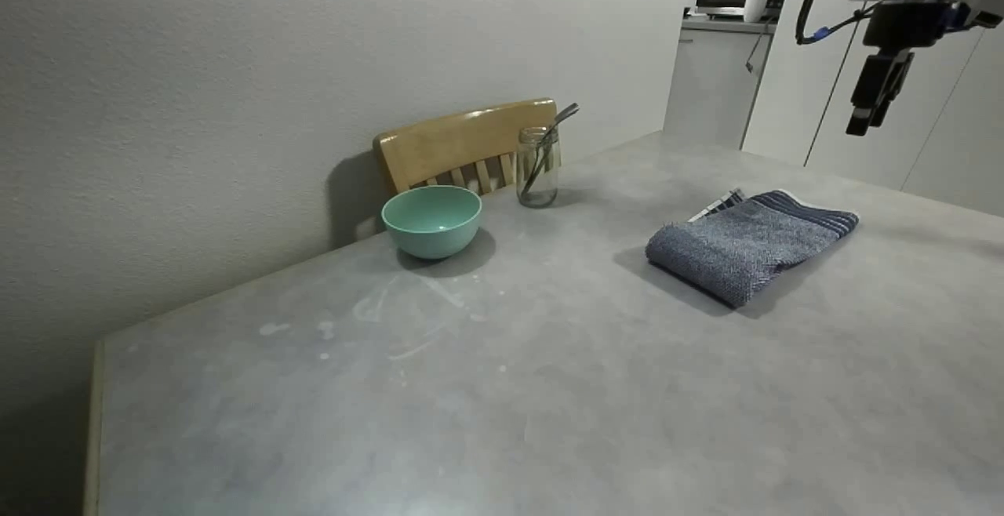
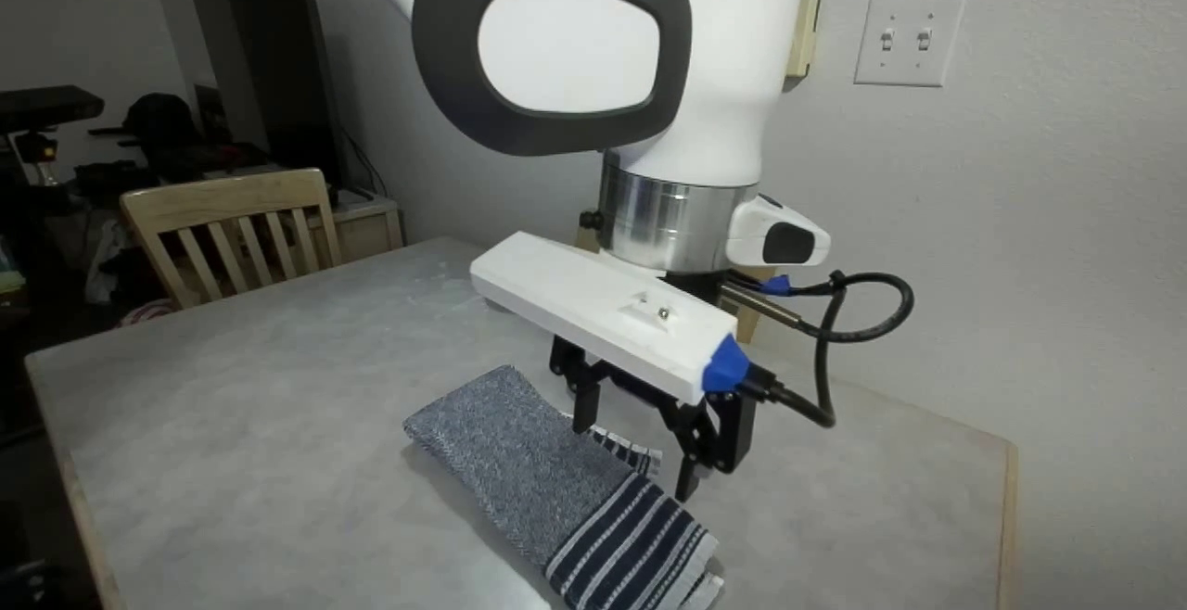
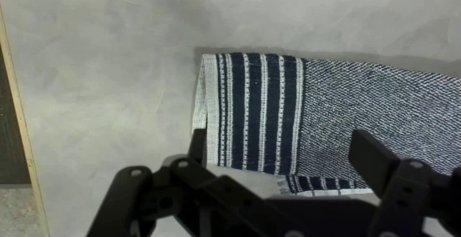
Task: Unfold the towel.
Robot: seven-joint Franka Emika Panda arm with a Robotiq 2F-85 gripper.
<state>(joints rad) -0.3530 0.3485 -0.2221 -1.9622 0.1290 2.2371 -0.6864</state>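
Note:
The slate blue-grey towel [image 1: 722, 249] lies folded on the grey table, with its dark-and-white striped end toward the arm. It also shows in an exterior view [image 2: 529, 462] and in the wrist view [image 3: 360, 100]. A smaller striped corner of a lower layer sticks out along one long side. My gripper [image 2: 635, 455] is open and empty, raised above the table near the striped end; it also shows in an exterior view [image 1: 869, 118]. In the wrist view the open fingers [image 3: 277, 139] appear over the striped end, apart from the cloth. The towel's underside is hidden.
A teal bowl [image 1: 431, 226] and a glass jar [image 1: 537, 179] with a metal utensil stand near the wall side of the table. A wooden chair [image 1: 463, 139] is behind them, and another chair [image 2: 232, 211] is at the far edge. The table edge [image 3: 16, 100] shows in the wrist view.

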